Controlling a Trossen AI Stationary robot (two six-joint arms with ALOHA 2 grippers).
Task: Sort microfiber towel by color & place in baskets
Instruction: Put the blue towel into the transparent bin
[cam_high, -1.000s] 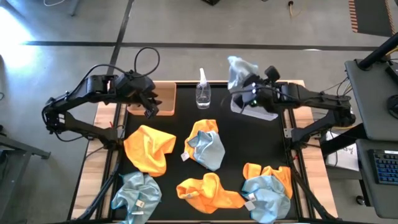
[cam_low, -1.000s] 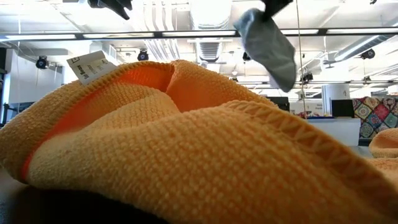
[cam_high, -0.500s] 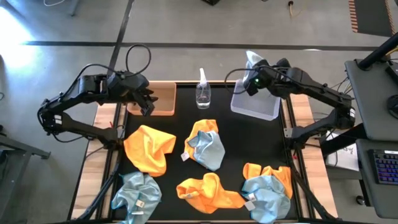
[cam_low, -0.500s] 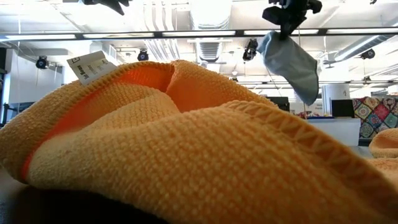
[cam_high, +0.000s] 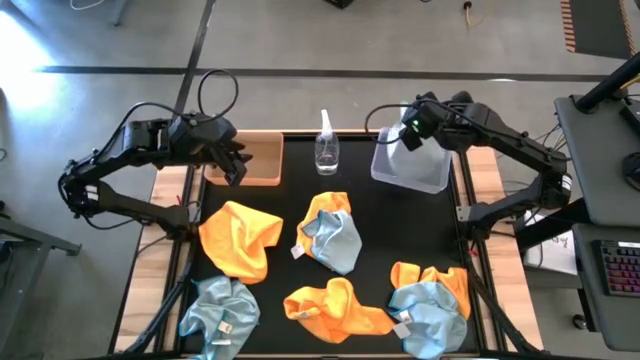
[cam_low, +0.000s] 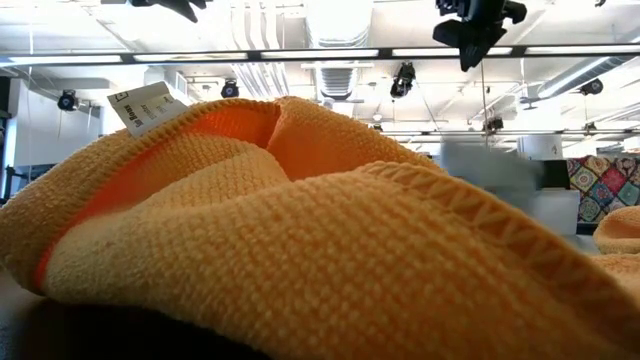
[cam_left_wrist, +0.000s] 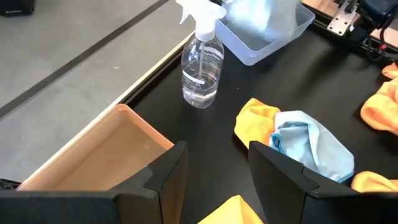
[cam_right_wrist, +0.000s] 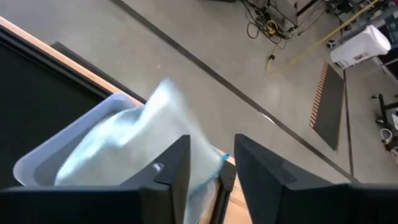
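Release was the step in hand: the right gripper (cam_right_wrist: 208, 163), jaws parted, stood above the grey-blue plastic basket (cam_high: 410, 170) at the far right, and the pale blue towel (cam_right_wrist: 134, 140) hung blurred over it, apparently dropping in. Done well, the gripper would lift only once the cloth fell clear. The left gripper (cam_left_wrist: 214, 163) hung open and empty beside the tan basket (cam_left_wrist: 93, 155). The white tag (cam_low: 147, 106) on an orange towel (cam_low: 300, 240) carried print too small to read.

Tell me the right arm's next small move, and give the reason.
Probably lift the right gripper clear of the grey-blue bin: its fingers stand apart and the pale blue towel is falling blurred into the bin. Other towels, like the blue one mid-table, wait unsorted.
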